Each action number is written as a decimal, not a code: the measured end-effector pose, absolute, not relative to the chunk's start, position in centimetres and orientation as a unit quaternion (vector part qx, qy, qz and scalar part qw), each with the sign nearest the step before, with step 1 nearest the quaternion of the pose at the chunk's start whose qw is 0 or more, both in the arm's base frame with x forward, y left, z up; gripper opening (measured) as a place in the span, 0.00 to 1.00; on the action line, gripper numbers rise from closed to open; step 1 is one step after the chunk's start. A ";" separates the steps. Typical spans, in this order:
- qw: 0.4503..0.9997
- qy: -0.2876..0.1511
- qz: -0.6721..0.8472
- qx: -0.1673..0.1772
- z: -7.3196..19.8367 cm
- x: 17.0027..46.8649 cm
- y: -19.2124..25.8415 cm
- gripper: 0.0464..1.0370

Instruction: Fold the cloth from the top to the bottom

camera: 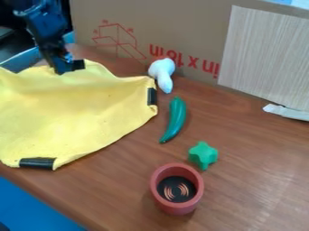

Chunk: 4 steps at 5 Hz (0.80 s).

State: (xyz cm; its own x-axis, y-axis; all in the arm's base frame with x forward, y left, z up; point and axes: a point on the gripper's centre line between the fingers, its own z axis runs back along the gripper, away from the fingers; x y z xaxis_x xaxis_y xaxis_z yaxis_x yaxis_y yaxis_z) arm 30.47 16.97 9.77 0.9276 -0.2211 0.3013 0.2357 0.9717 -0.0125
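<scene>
The gripper (65, 66) is at the upper left, low at the top edge of the yellow cloth (72, 119), beside a black tape patch on that edge. The cloth covers the left part of the table, its top edge uneven and rumpled around the gripper. Another black patch marks its right corner, and one more sits on its lower edge at the left. Some of the cloth just behind the gripper is hidden.
A white toy (161, 74) and a green pepper-like toy (175, 118) lie right of the cloth. Nearer are a green star (203, 155) and a red cup (160, 194). A cardboard box (193, 27) and a wood-patterned panel (265, 54) stand behind.
</scene>
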 end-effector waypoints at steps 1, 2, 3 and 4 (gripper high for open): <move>0.978 -0.153 -0.137 -0.028 9.8 29.3 15.9 0.01; 0.975 -0.148 -0.161 -0.032 9.1 28.2 14.7 0.01; 0.972 -0.147 -0.179 -0.028 8.7 27.3 13.7 0.01; 0.970 -0.143 -0.194 -0.019 8.1 26.3 13.1 0.01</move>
